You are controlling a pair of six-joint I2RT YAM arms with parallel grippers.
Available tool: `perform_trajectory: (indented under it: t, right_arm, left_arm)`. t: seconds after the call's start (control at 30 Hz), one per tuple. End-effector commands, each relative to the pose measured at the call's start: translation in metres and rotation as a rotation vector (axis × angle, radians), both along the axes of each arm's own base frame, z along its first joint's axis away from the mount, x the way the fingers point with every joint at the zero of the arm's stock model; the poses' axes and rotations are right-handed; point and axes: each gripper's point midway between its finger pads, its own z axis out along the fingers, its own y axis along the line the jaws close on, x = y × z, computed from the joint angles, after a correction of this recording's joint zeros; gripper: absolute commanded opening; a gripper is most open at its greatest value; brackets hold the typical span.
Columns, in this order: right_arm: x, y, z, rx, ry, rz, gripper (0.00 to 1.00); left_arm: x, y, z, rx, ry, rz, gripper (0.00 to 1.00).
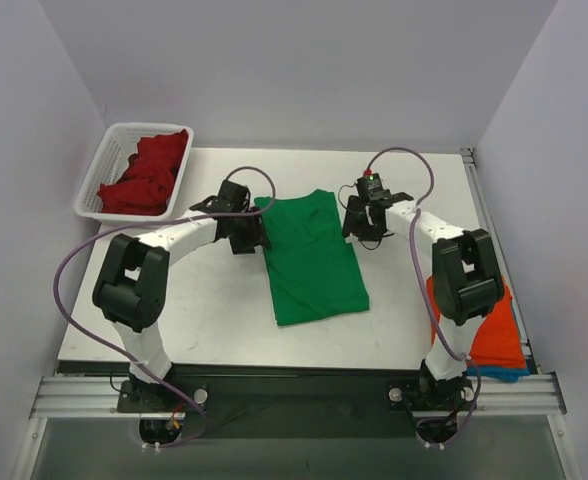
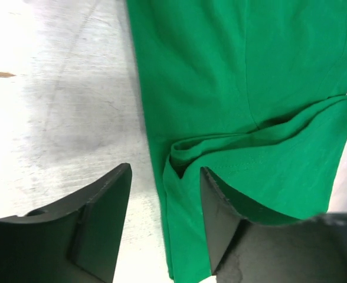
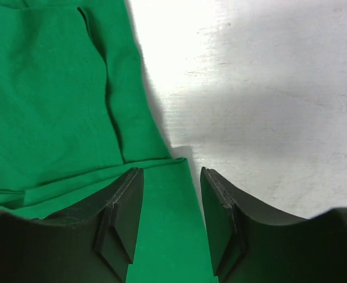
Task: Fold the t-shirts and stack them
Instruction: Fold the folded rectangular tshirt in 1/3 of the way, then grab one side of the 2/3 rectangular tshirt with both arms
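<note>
Green t-shirt (image 1: pixel 312 258) lies on the table (image 1: pixel 204 310), folded into a long strip with its long axis running near to far. Top view: left claw (image 1: pixel 257 238) stands at the shirt's far left edge and right claw (image 1: pixel 356 228) at its far right edge, neither nearer than the other. Left wrist view: fingers apart, straddling the shirt's left border beside a tucked fold, nothing gripped. Right wrist view: fingers apart, the shirt's right border between them, nothing gripped.
</note>
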Motion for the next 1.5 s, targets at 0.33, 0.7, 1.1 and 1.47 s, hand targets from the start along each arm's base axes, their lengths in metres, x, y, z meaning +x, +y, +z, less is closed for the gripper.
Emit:
perform_trajectory:
  t: [0.33, 0.7, 1.1, 1.47]
  right_arm:
    - [-0.121, -0.036, 0.013, 0.177, 0.039, -0.163, 0.43]
    - [-0.187, -0.028, -0.037, 0.347, 0.107, -0.232, 0.49]
    - [-0.190, -0.022, -0.049, 0.422, 0.100, -0.289, 0.43]
    - [-0.199, -0.021, -0.050, 0.429, 0.118, -0.269, 0.36]
  left_arm:
    - [-0.108, -0.005, 0.014, -0.154, -0.057, -0.012, 0.63]
    - [-0.166, -0.036, -0.017, -0.289, 0.003, -0.044, 0.68]
    - [-0.196, -0.032, -0.048, -0.209, 0.063, 0.039, 0.60]
    - [-0.192, -0.038, -0.045, -0.207, 0.044, 0.073, 0.39]
